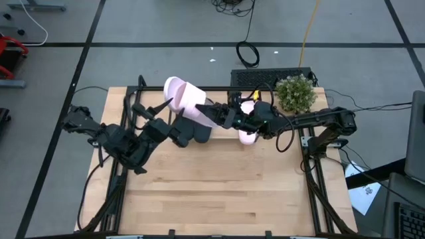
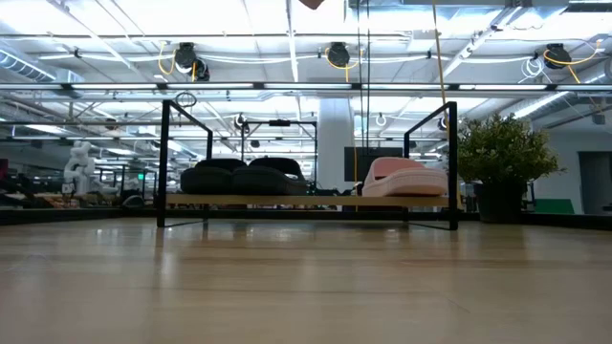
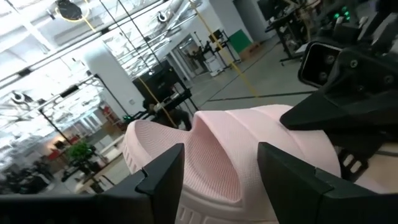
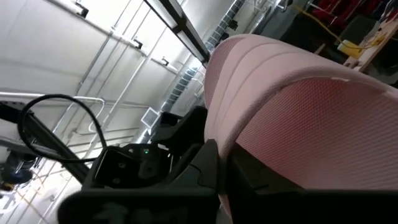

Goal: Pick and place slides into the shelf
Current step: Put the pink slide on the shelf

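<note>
One pale pink slide (image 1: 183, 95) is held in the air above the shelf's far left part, by my right gripper; only its tip (image 2: 311, 3) shows in the low view. My left gripper (image 1: 167, 108) is on its left side and my right gripper (image 1: 214, 114) on its right side. The shelf (image 2: 306, 201) stands at the table's far edge. On its board rest the black pair (image 2: 244, 177) at the left and the other pink slide (image 2: 404, 176) at the right, each on its sole. My left gripper is part open at the pink slide's left end and does not hold it, coming from the table's left. The slide is lifted clear and tilted. My right gripper is on the slide's opposite end (image 3: 292, 115) from the right. One finger (image 4: 210, 163) lies under the pink strap (image 4: 298, 93); the other finger is outside, against the strap.
A potted green plant (image 1: 294, 93) stands at the table's far right corner, right of the shelf. Black frame rails (image 1: 312, 166) run along both table sides. The near half of the wooden table (image 1: 212, 192) lies in front of the arms.
</note>
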### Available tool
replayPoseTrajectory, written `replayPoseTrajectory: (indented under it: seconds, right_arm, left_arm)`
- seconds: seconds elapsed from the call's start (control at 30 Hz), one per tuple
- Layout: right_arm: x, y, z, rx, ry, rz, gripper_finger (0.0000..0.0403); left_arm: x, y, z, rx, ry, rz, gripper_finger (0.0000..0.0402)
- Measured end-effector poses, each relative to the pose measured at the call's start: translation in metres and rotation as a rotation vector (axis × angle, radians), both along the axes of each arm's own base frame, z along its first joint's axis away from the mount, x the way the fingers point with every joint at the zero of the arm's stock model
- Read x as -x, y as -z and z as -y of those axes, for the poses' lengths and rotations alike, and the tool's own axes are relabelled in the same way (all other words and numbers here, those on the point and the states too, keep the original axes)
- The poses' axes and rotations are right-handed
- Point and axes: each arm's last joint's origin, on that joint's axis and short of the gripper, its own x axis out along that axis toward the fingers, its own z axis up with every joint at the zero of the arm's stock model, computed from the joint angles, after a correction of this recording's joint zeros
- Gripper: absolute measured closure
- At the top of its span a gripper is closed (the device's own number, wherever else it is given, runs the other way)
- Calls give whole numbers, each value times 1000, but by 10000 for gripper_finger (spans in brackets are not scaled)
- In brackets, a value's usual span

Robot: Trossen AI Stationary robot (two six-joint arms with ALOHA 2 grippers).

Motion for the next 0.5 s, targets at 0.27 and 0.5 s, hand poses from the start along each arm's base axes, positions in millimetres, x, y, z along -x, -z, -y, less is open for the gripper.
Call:
replayPoseTrajectory:
  seconds: [0.27,0.5]
  right_arm:
    - [1,-2,3,14,-31,9,402]
    - [1,-2,3,25,-54,12,402]
  left_arm:
    - [19,-15,18,70,78,83,190]
    - [36,-36,33,89,165,105,190]
